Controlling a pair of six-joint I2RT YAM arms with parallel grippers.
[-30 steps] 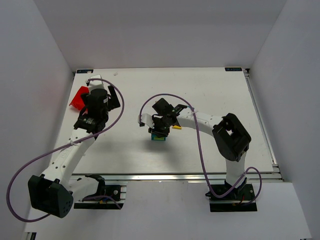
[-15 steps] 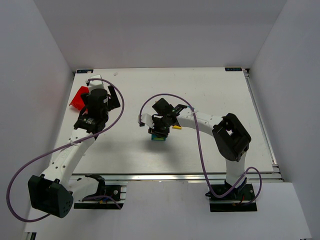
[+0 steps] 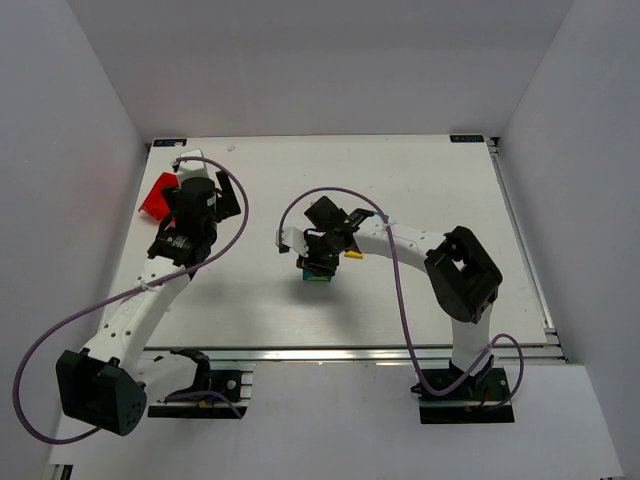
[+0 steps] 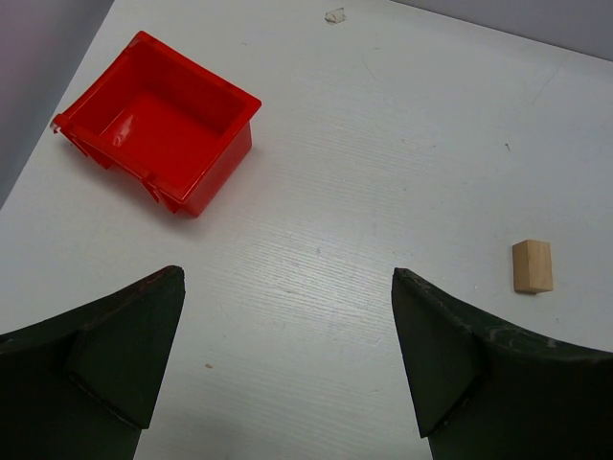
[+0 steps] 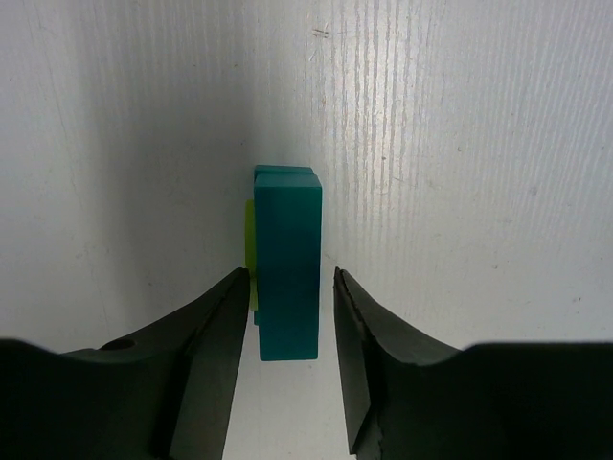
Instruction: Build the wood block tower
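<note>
The wood block tower [image 3: 318, 276] stands in the middle of the table, a teal base showing under my right gripper [image 3: 320, 258]. In the right wrist view its teal top block [image 5: 287, 230] lies between the fingers, with a yellow edge [image 5: 249, 240] showing under it on the left. My right gripper [image 5: 290, 275] is open and straddles the top block, a thin gap on each side. My left gripper [image 4: 287, 278] is open and empty above bare table at the far left [image 3: 185, 200]. A loose tan block [image 4: 533, 265] lies to its right.
A red plastic bin [image 4: 158, 120] sits empty at the far left of the table [image 3: 158, 193]. A small yellow block [image 3: 353, 254] lies just right of the right gripper. White walls enclose the table on three sides.
</note>
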